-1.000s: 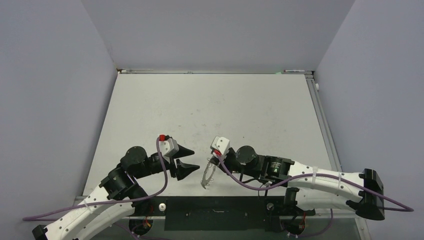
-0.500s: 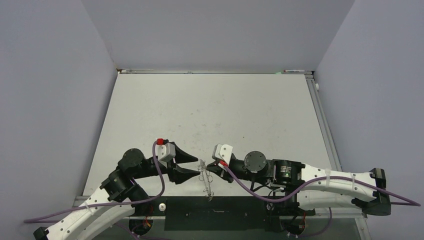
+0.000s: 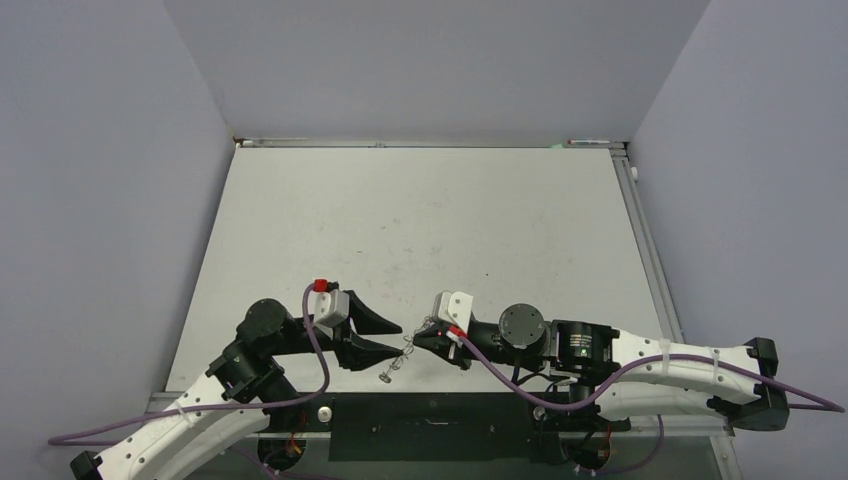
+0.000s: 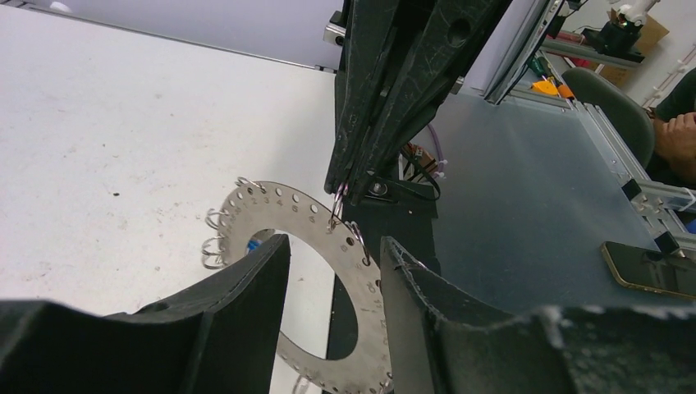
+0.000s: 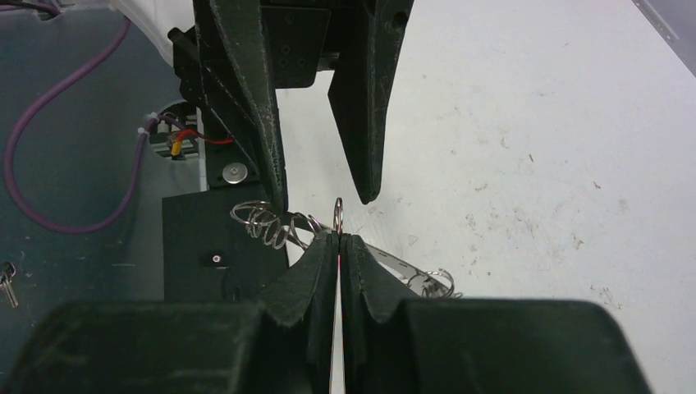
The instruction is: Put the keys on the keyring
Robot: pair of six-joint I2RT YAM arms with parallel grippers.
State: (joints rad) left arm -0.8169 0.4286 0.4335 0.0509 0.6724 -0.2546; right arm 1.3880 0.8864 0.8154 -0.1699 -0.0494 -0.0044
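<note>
The keyring, a flat grey disc with a wide hole and wire loops along its rim, hangs just above the table's near edge. My right gripper is shut on one small wire loop at the rim and holds the ring up. My left gripper is open, with its two fingertips just short of the ring. From above, the left gripper and right gripper nearly meet tip to tip. A tiny blue piece shows through the hole. The dark key is out of view.
The arms' black base plate lies just below the ring. Purple cables loop off both arms. Grey walls close in the white table on three sides. A phone lies on the side bench.
The right arm lifted the ring and turned it toward the left gripper. The left jaws narrowed and now point at the ring.
</note>
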